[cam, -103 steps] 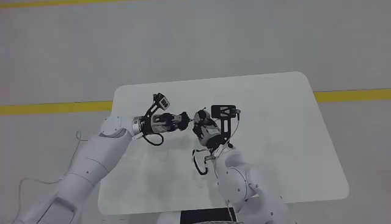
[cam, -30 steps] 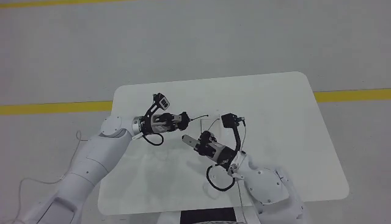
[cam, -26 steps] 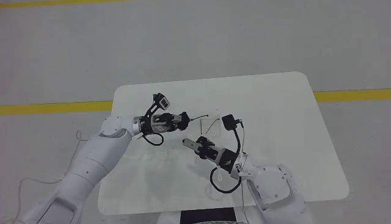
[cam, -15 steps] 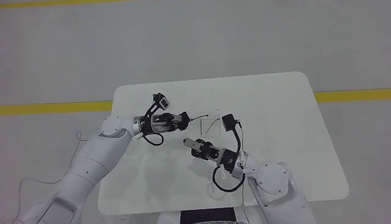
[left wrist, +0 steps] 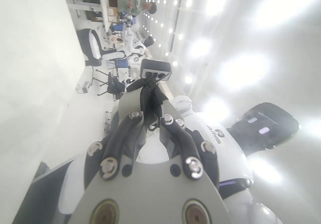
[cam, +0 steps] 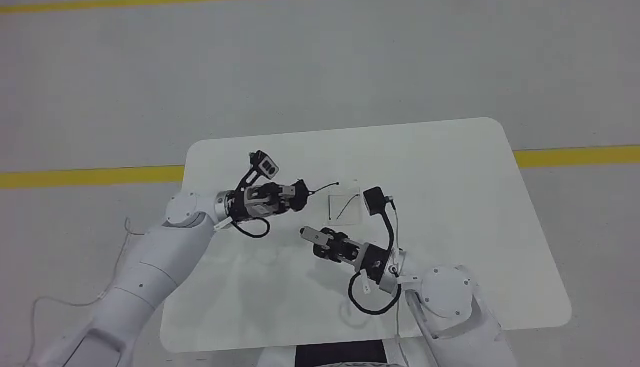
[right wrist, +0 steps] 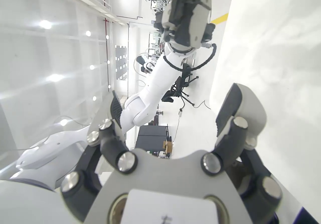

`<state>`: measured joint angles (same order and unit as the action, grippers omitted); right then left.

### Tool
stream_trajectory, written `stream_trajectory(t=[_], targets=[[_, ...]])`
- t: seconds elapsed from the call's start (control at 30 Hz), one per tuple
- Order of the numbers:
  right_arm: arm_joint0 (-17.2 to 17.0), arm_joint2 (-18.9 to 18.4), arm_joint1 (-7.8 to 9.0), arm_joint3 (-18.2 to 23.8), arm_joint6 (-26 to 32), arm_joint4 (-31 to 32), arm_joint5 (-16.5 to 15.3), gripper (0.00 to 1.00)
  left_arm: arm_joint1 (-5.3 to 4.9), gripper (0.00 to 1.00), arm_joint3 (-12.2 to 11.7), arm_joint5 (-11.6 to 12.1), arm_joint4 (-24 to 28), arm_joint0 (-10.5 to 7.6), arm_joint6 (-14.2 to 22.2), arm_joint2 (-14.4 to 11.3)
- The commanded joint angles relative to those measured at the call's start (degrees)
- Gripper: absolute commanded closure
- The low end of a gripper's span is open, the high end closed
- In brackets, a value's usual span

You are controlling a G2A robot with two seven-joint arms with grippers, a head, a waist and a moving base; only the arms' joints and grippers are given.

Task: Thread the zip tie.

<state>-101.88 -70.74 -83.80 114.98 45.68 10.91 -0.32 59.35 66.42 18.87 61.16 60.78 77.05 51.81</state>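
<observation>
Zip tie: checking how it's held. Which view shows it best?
The top view: the zip tie shows its free length, a thin dark strand sticking out of the shut left gripper. The right wrist view cuts it off at the edge; the left wrist view shows just a dark bit between the fingers.

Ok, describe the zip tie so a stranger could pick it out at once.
On the white table, find the left gripper, shut above its middle. The zip tie is the black strand jutting from that gripper's tip: thin as a wire, while the open right gripper nearby holds nothing.
</observation>
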Motion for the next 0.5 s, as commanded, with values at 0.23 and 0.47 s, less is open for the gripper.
stream_trajectory(t=[0.23, 0.47], targets=[[0.0, 0.0, 0.0, 0.0, 0.0, 0.0, 0.0, 0.0, -0.78, 1.0, 4.3, -4.2, 11.7, 2.74, 2.6, -0.2], [0.0, 0.0, 0.0, 0.0, 0.0, 0.0, 0.0, 0.0, -1.59, 1.0, 4.6, -4.6, 14.3, 2.34, 2.6, -2.5]])
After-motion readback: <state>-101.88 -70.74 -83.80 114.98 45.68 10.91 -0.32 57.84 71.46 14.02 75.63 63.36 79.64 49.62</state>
